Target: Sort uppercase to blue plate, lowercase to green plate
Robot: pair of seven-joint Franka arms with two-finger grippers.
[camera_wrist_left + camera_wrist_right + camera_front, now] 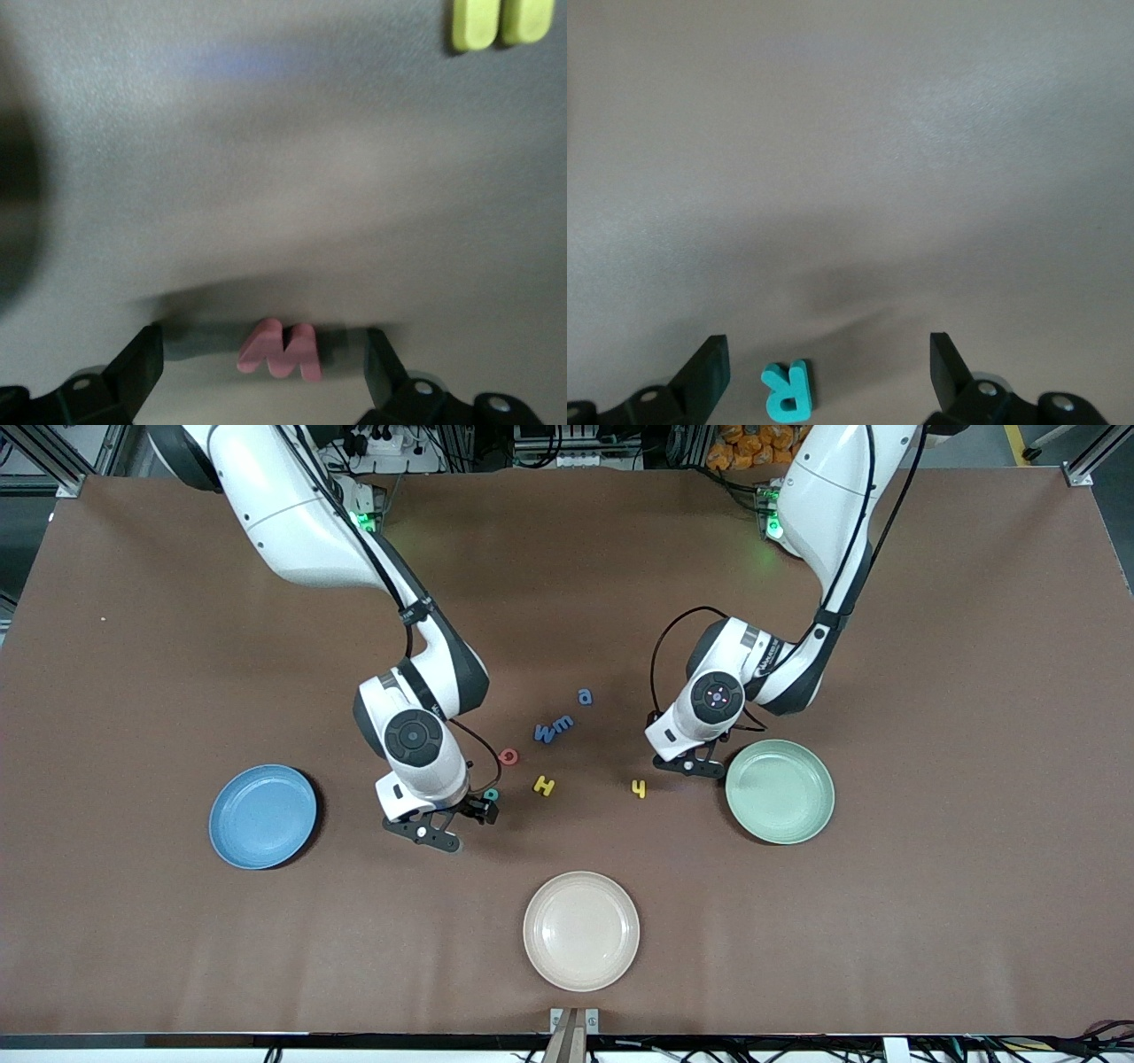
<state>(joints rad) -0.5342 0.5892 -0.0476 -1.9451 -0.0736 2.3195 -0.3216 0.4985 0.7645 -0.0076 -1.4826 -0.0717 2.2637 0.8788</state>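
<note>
Left gripper (264, 372) spread around red w (282, 351), right gripper (828, 376) spread around teal R (787, 390), bare table (567, 584) around the R.

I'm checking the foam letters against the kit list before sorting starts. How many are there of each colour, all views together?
Red: 2, the Q and the small w between the left pincer's open fingers.
Blue: 3, the a, m and W.
Yellow: 2, the H and y.
Teal: 1, the R.
Total: 8.
</note>
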